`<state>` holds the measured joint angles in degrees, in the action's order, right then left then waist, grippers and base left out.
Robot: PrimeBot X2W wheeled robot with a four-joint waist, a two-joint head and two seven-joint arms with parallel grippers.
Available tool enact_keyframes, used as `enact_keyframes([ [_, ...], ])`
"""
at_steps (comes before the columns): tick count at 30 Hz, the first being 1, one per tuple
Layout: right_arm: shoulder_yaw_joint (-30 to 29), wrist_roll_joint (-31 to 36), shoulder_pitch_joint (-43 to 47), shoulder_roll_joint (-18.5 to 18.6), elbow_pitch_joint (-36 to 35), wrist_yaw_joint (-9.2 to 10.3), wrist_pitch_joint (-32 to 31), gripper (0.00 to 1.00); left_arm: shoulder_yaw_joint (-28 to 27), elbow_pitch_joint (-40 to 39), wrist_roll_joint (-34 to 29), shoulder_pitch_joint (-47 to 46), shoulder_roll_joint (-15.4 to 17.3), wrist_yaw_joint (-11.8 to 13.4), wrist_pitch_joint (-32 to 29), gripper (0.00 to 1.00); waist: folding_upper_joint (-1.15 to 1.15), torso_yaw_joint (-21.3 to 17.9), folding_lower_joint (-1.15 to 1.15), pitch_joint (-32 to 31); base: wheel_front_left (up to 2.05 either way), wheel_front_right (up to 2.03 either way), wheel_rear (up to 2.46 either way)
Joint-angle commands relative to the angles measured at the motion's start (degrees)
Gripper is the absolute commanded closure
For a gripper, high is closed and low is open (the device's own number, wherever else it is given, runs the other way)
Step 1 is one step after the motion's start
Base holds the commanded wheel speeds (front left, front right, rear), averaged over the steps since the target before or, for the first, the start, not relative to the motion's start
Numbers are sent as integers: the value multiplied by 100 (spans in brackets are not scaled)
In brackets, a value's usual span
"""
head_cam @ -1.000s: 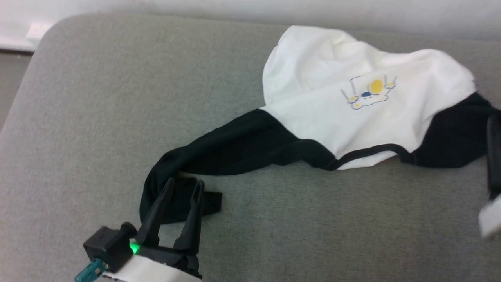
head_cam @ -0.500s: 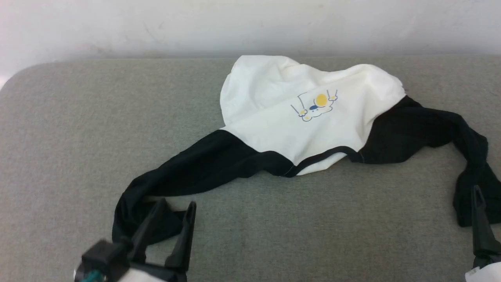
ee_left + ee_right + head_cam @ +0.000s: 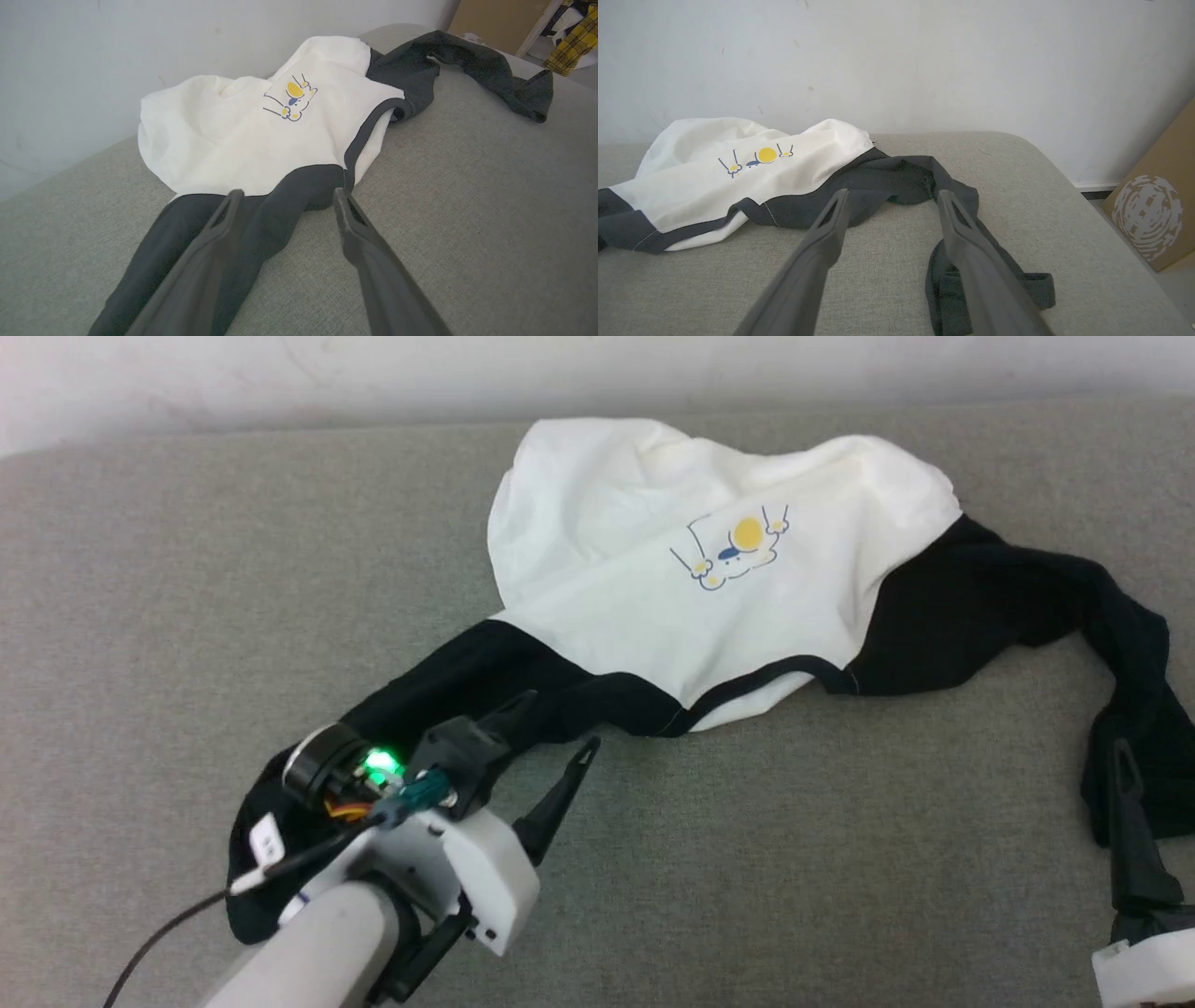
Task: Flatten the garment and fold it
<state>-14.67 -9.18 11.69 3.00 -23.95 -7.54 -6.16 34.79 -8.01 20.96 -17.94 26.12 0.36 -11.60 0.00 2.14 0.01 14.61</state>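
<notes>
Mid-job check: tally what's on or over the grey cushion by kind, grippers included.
Garment: 1
Grippers: 2, left gripper and right gripper, both open
Total: 3

No readable text, garment point(image 3: 607, 616) print point(image 3: 733, 546) wordless, cardboard box point(image 3: 1169, 154) emblem point(image 3: 1148, 215) seemingly letterless
</notes>
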Motion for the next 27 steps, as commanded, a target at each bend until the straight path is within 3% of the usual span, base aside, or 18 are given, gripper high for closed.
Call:
enact_keyframes([
  [1, 18, -26, -98, -12, -7, 5, 38, 0, 51, 151, -22, -158, -50, -78, -38, 0, 0, -131, -1, 262, 0, 0, 0],
  [6, 53, -30, -238, -12, -3, 5, 45, 0, 243, 882, -99, -637, -158, -319, -221, 0, 0, -250, -1, 553, 0, 0, 0],
  [15, 105, -54, -386, -12, 21, 5, 49, 0, 396, 2004, -82, -1210, -426, -462, -383, 0, 0, -349, -1, 892, 0, 0, 0],
  [16, 114, -54, -402, -12, 24, 5, 51, 0, 394, 2099, -44, -1235, -469, -468, -384, 12, 0, -354, -1, 910, 0, 0, 0],
  [17, 119, -52, -417, -12, 28, 5, 52, 0, 388, 2157, -22, -1261, -510, -471, -335, 79, 0, -356, -1, 924, 0, 0, 0],
  [18, 118, -51, -431, -12, 33, 5, 52, 0, 375, 2198, 33, -1259, -560, -476, -294, 100, 0, -353, -1, 931, 0, 0, 0],
  [23, 90, -41, -460, -12, 88, 5, 36, 0, 153, 2026, 297, -1119, -725, -363, 147, 100, 0, -253, -1, 842, 0, 0, 0],
  [27, 93, -53, -436, -13, 138, 5, 25, 0, -105, 1438, 606, -700, -696, -196, 386, 100, 0, -128, -1, 611, 0, 0, 0],
])
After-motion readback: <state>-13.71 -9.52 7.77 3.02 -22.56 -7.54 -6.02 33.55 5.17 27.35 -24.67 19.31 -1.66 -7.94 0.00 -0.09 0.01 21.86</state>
